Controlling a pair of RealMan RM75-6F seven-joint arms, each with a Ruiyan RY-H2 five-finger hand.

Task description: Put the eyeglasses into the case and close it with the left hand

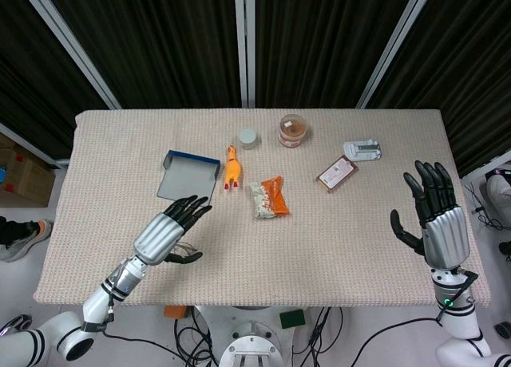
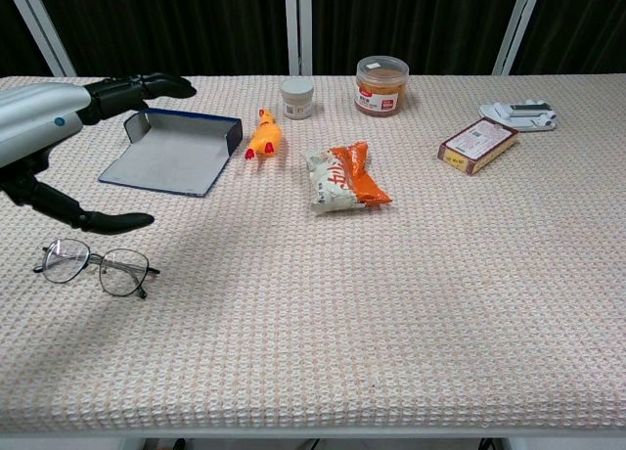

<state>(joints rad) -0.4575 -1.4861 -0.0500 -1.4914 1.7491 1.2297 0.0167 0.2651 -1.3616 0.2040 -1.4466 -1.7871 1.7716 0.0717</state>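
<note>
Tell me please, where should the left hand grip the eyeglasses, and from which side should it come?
Probably at the bridge, coming from above. The eyeglasses lie flat and folded on the table, so the frame's middle stands free of the lenses. The left hand hovers open just above them, holding nothing.

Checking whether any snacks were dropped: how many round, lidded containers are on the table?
2, both at the far edge: a small white jar beside the yellow toy chicken, and an orange-filled tub right of it.

The table [image 2: 469, 313] carried eyeglasses [image 2: 96, 265] near its front-left corner, an open case [image 2: 174, 153], a rubber chicken [image 2: 263, 135], a snack packet [image 2: 344, 179], jars and boxes toward its back edge.
</note>
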